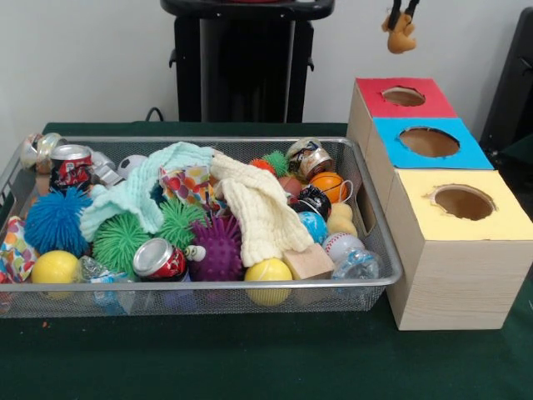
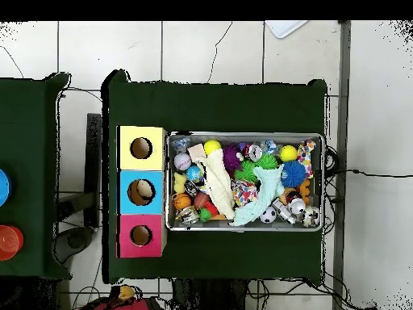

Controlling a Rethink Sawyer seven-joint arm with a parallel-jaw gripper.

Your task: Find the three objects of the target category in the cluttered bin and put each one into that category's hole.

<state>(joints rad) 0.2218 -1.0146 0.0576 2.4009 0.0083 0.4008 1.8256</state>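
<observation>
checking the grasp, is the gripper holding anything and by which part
Yes: the gripper is shut on a tan plush toy, pinched at its top; the toy hangs behind the red-topped box.

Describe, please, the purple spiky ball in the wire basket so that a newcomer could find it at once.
Start at the silver wire basket left of the three wooden boxes, and look along its near edge in the front view. The purple spiky ball sits near the middle of that edge, between a crushed red can and a yellow ball. It is the only purple ball; its spiky neighbours are green or blue.
</observation>
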